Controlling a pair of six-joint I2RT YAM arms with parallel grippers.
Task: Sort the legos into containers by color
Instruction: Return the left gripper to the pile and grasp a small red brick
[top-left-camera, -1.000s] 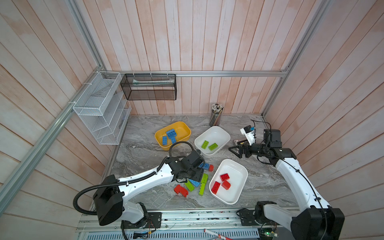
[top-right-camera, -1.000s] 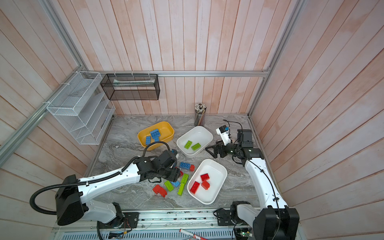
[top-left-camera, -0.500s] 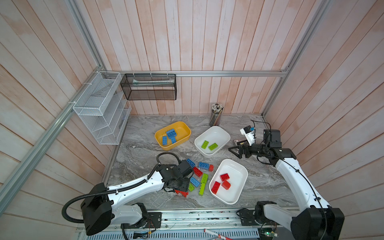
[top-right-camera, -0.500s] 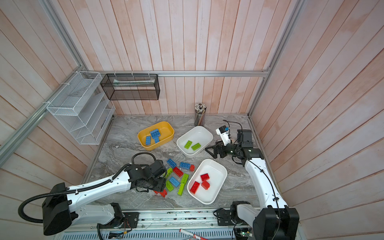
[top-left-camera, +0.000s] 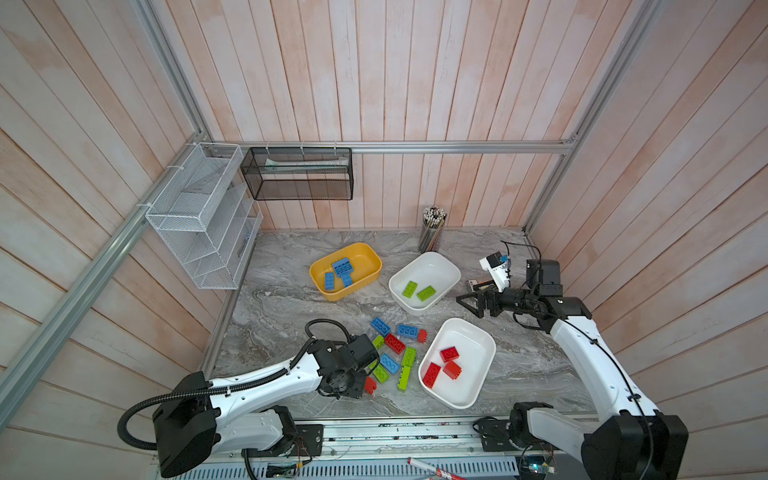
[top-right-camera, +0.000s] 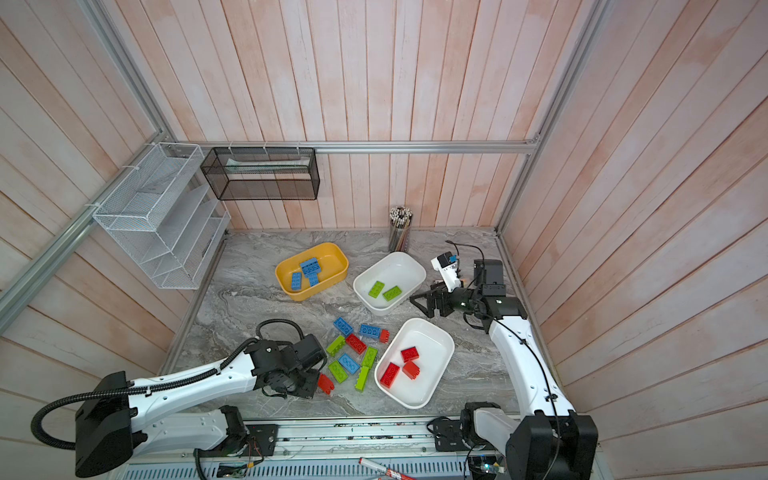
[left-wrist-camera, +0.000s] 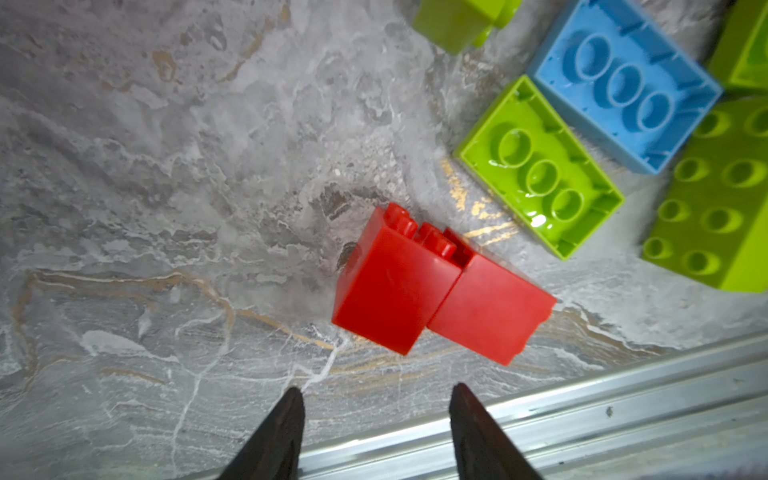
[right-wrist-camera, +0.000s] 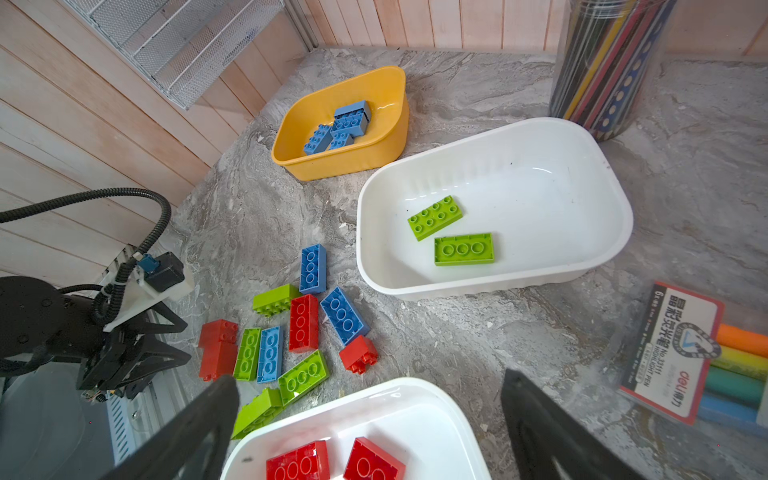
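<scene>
Where the glossy red plastic lego pair (left-wrist-camera: 440, 286) lies: tipped on its side on the grey marbled tabletop (left-wrist-camera: 166, 166), just ahead of the left gripper (left-wrist-camera: 376, 399), not touching
left gripper: pointy black fingertips apart, nothing between them
neighbours: lime green plastic brick (left-wrist-camera: 540, 174) and blue plastic brick (left-wrist-camera: 623, 83), hollow undersides up
right gripper (right-wrist-camera: 370, 380): spread wide, empty, near the smooth white rounded tub (right-wrist-camera: 623, 232)

The yellow tub (top-left-camera: 368, 262) holds blue legos (top-left-camera: 341, 269), far white tub (top-left-camera: 440, 268) green, near white tub (top-left-camera: 471, 345) red (other legos (top-left-camera: 390, 362) loose).
</scene>
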